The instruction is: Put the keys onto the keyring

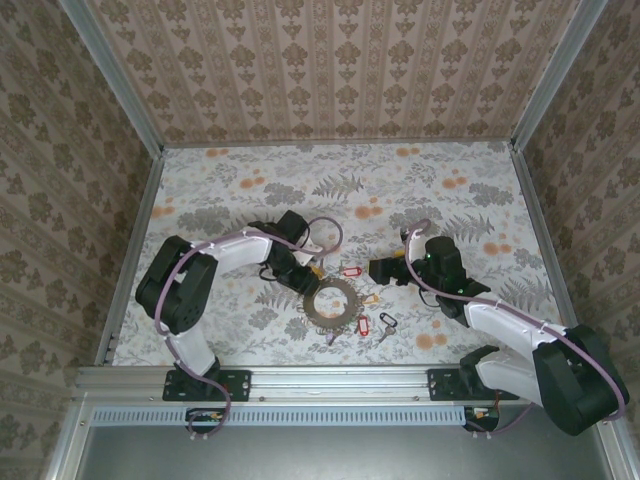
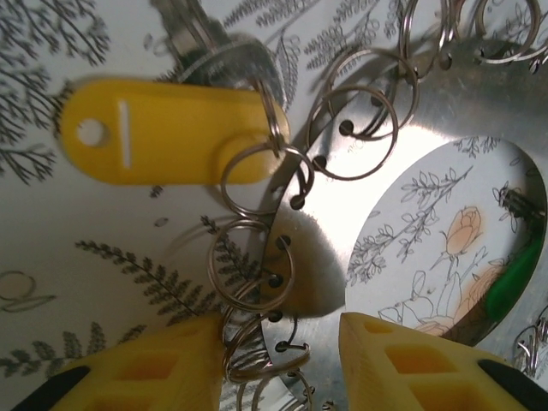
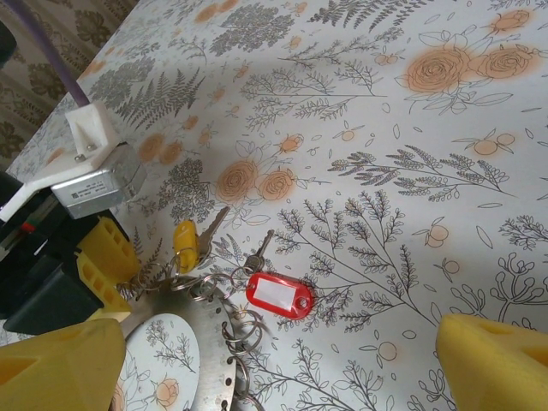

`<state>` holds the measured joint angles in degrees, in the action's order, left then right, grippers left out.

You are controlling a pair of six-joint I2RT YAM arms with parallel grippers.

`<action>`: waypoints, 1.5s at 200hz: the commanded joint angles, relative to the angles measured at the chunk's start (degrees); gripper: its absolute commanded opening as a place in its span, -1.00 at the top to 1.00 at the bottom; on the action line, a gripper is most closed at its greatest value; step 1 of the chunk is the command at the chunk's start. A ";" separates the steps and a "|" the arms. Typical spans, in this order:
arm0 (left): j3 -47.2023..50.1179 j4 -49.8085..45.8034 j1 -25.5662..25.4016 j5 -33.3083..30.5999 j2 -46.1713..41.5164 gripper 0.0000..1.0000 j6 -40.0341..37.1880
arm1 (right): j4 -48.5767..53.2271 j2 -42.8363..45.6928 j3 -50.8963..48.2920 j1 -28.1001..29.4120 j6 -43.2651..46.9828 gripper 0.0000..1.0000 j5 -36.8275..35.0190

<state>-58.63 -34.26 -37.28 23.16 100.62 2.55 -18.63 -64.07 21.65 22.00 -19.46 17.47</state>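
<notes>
Left gripper (image 2: pixel 281 351) — jaws half apart, astride the rim at the keyring's 10 o'clock; a true pinch cannot be told.
Keyring (image 2: pixel 428 111): table centre. Thin, stiff, perforated metal disc hung with springy wire loops; probably light and slippery, best held by its bare rim.
Keys (image 1: pixel 363 326): plastic-tagged, spread clockwise from 11 to 6 o'clock.
Right gripper (image 3: pixel 281 351) — wide open, empty, at 2 o'clock.

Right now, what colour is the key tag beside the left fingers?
The tag is yellow; the left wrist view shows it best.

One keyring (image 1: pixel 328 300) and at least five tagged keys (image 1: pixel 350 270).
</notes>
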 commanded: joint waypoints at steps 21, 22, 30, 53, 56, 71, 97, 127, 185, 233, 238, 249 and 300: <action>1.15 -1.79 -1.27 0.22 -3.22 0.29 1.53 | 1.15 1.79 1.02 -0.60 1.36 -0.90 -0.25; 1.15 -1.78 -1.24 0.22 -3.23 0.29 1.56 | 1.15 1.82 1.02 -0.58 1.45 -0.90 -0.25; 1.35 -1.78 -1.44 0.09 -3.47 0.30 1.76 | 1.31 1.93 0.99 -0.78 1.52 -0.91 -0.18; 1.79 -2.02 -1.69 -0.38 -3.99 0.35 2.19 | 1.30 1.93 1.12 -0.98 1.50 -0.90 0.17; 1.80 -2.09 -1.73 -0.39 -4.07 0.36 2.20 | 1.27 1.90 1.12 -0.99 1.53 -0.90 0.21; 1.90 -2.43 -2.01 -0.44 -4.36 0.41 2.31 | 1.14 1.85 1.14 -0.94 1.52 -0.90 0.28; 1.91 -2.99 -2.52 -0.64 -4.46 0.44 2.39 | 1.19 1.93 1.11 -1.02 1.51 -0.90 0.39; 1.81 -3.01 -2.73 -0.58 -4.45 0.48 2.47 | 1.51 2.44 1.07 -1.17 1.58 -0.90 0.37; 2.63 -3.53 -3.12 -1.62 -5.30 0.68 3.72 | 1.56 2.90 0.75 -1.25 1.66 -0.90 0.35; 3.44 -3.19 -3.19 -1.97 -5.69 0.81 4.57 | 1.79 3.32 0.83 -1.26 1.72 -0.90 0.31; 3.54 -3.18 -3.26 -2.05 -5.80 0.83 4.66 | 1.84 3.49 0.77 -1.26 1.75 -0.90 0.31; 3.63 -3.39 -3.32 -2.32 -6.19 0.87 4.92 | 2.06 3.90 0.59 -1.19 1.71 -0.91 0.20; 4.81 -4.50 -4.70 -1.76 -7.80 0.87 5.92 | 2.44 4.56 0.51 -1.30 1.96 -0.91 0.16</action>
<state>-54.89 -36.62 -40.71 21.12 95.02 6.96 -17.56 -60.40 21.65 21.08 -18.17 17.52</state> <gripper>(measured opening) 0.061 0.954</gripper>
